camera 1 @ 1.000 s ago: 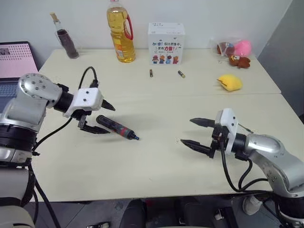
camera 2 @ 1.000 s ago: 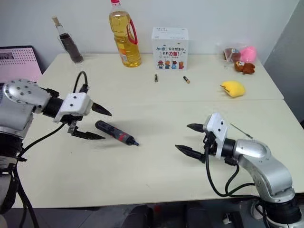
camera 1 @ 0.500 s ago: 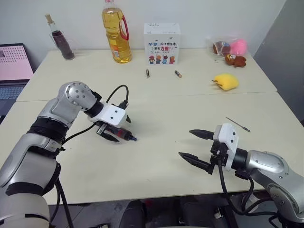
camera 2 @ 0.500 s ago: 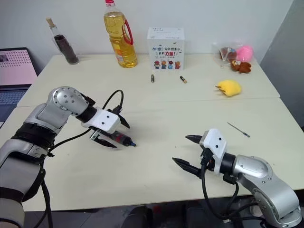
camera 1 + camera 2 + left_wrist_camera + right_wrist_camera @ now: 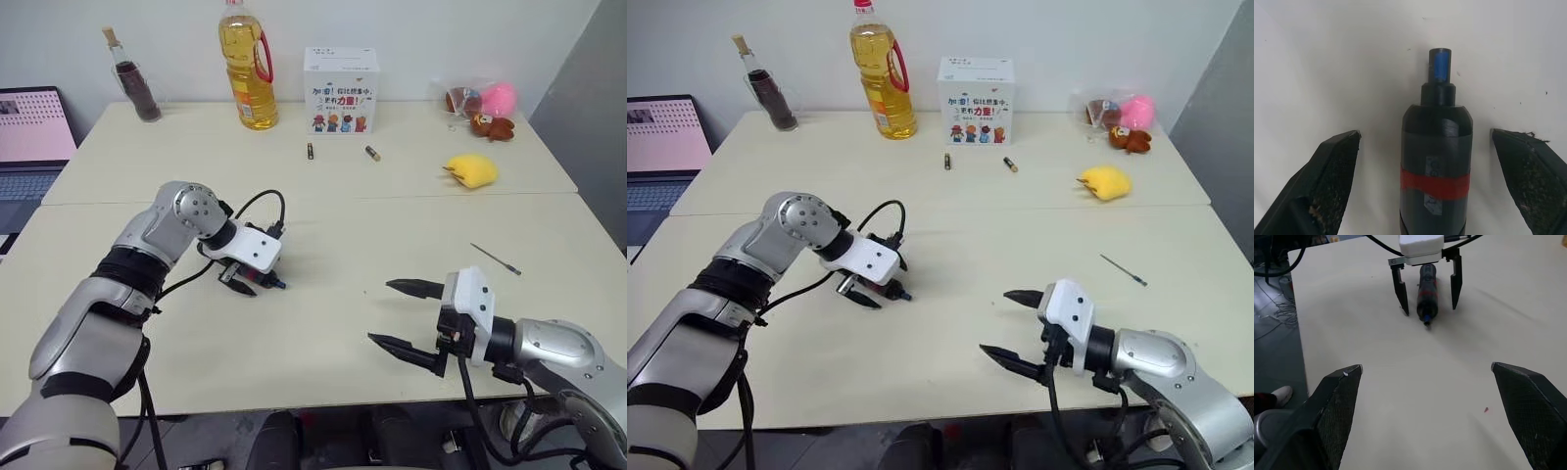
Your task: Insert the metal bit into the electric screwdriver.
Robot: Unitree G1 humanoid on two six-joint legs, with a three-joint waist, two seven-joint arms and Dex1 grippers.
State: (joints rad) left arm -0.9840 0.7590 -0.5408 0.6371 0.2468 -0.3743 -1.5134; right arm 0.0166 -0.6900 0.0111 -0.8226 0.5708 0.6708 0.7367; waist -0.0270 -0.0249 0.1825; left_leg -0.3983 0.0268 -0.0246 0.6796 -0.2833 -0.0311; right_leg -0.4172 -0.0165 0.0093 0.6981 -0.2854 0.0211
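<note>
Left gripper wide, straddling electric screwdriver (not clamped); right gripper wide, empty; oil bottle nearly full

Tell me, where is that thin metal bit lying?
The metal bit lies alone on the table's right side, beyond the right gripper and nearer than the yellow toy.

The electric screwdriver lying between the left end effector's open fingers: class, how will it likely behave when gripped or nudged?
The electric screwdriver looks rigid, so it probably won't flex. Its round barrel lies flat on the table, so a nudge may roll it. The smooth casing might slip in the left end effector.
</note>
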